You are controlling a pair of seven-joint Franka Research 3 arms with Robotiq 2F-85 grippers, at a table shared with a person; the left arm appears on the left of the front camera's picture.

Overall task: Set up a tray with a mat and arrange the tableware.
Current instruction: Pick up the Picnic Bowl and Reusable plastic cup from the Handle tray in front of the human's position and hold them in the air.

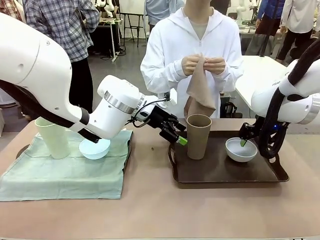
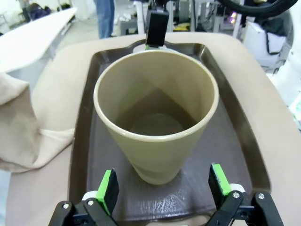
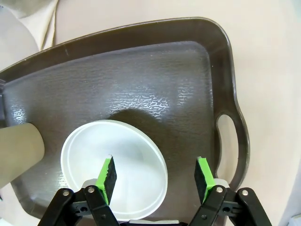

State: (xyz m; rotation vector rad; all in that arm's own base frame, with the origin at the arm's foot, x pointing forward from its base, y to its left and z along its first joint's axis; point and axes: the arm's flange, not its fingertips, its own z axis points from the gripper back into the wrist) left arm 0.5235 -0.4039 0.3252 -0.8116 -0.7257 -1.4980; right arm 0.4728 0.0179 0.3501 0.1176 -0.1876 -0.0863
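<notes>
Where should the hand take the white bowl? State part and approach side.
Pinch the rim of the white bowl from straight above, one finger inside, one outside: it sits upright and open on the tray, thin wall exposed.

Grey floor (image 1: 127, 65) beyond the tan table (image 1: 150, 215); a white table (image 1: 262, 75) at right; bystanders (image 1: 60, 25) stand behind.

Front view: fixed on the robot's side, it looks across the table (image 1: 150, 215) and a little down, toward the person (image 1: 192, 50); far enough to take in the whole table.
Left wrist view: looks along the left gripper (image 2: 163, 173), forward and slightly down; very near, with the brown tumbler (image 2: 155, 122) just ahead, between the fingers.
Right wrist view: looks steeply down past the right gripper (image 3: 155, 162); near, with the white bowl (image 3: 131, 150) below the fingers.
Shared: the tray (image 1: 220, 172) and the brown tumbler are in all three views; the white bowl is in the front and right wrist views.
</notes>
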